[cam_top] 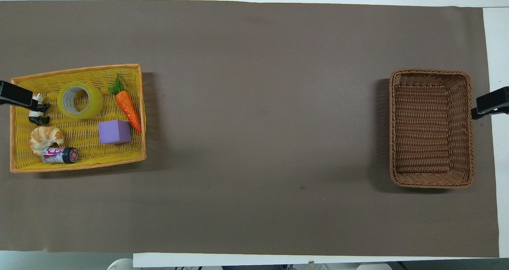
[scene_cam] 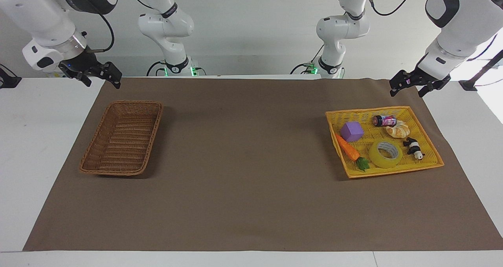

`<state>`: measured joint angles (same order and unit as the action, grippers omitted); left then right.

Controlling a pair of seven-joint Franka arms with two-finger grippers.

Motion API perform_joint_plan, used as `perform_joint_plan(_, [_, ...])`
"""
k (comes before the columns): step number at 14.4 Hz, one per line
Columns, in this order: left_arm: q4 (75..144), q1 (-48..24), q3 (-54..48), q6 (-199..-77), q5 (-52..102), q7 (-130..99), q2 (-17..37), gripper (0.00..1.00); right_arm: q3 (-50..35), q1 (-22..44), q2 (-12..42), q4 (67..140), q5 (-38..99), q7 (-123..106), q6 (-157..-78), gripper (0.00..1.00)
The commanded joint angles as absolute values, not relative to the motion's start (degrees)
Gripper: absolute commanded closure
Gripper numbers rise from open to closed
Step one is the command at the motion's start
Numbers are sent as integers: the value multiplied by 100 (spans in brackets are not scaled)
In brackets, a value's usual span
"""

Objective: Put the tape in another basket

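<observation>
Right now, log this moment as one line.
stage: not started | yellow packing tape roll: in yellow tray-basket | brown wicker basket: empty | left gripper: waiting over mat by tray-basket | right gripper: waiting near wicker basket

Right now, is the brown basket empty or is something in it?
Empty. The brown basket shows only bare weave inside in both views. The tape lies flat in the yellow basket.

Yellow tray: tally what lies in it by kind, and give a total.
In the yellow tray:
Tape: 1
Toy carrot: 1
Purple block: 1
Croissant: 1
Small can: 1
Panda figure: 1
Total: 6
</observation>
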<state>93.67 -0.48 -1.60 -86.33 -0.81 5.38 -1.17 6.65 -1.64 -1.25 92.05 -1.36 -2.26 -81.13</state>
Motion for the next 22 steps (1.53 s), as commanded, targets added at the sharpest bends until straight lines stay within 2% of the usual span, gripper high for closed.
perform_joint_plan(1, [9307,-44,-141,-8542,-44,352,-123,0,650,-176,-246,9343,-149,-290,-8183,1])
perform_joint_plan(4, [9702,122,-88,-8754,-53,193,-316,0,650,-176,-246,9343,-149,-290,-8183,1])
perform_joint_plan(7, [9773,245,-79,-8954,-53,202,-334,0,650,-176,-246,9343,-149,-290,-8183,1])
perform_joint_plan(10, [10518,571,-88,-10052,-53,237,-387,11,650,-176,-246,9343,-149,-290,-8183,1])
perform_joint_plan(11, [10729,563,-79,-10333,-53,237,-352,10,650,-176,-246,9343,-149,-299,-8183,1])
perform_joint_plan(13, [11037,563,-88,-10939,-53,220,-159,1,650,-176,-246,9343,-149,-299,-8183,1])
perform_joint_plan(19, [11908,659,-88,-12575,-53,255,377,1,650,-176,-246,9343,-149,-290,-8183,1])
perform_joint_plan(22, [12392,668,-88,-13244,-53,264,404,2,650,-176,-246,9343,-149,-290,-8183,1])
